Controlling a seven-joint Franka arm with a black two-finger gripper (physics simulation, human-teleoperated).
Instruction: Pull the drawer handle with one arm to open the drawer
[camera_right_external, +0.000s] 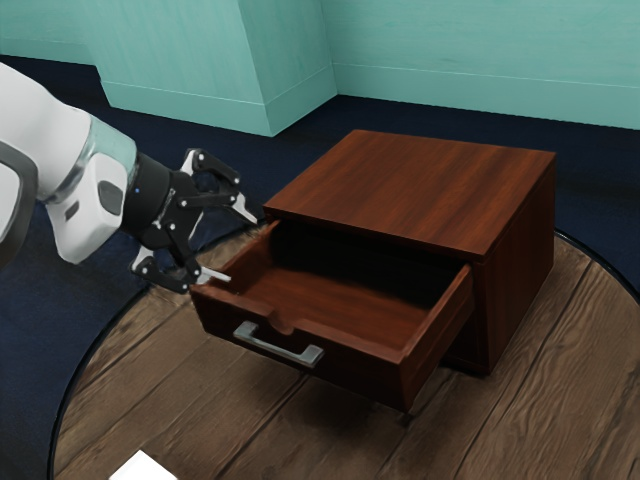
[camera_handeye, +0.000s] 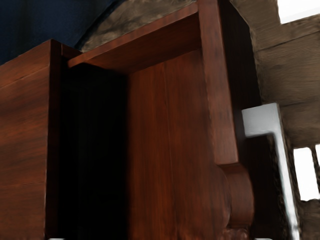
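The white arm (camera_right_external: 45, 150) comes in from the exterior view's left and reaches toward its right, sloping a little downward. Its wrist (camera_right_external: 100, 195) carries the black gripper (camera_right_external: 228, 244), which points to the exterior view's right. The fingers (camera_right_external: 243, 211) stand wide apart, one above the other, light tips forward, with nothing held between them

Dark wood drawer (camera_right_external: 340, 310) pulled open; grey handle (camera_right_external: 278, 344) on front.
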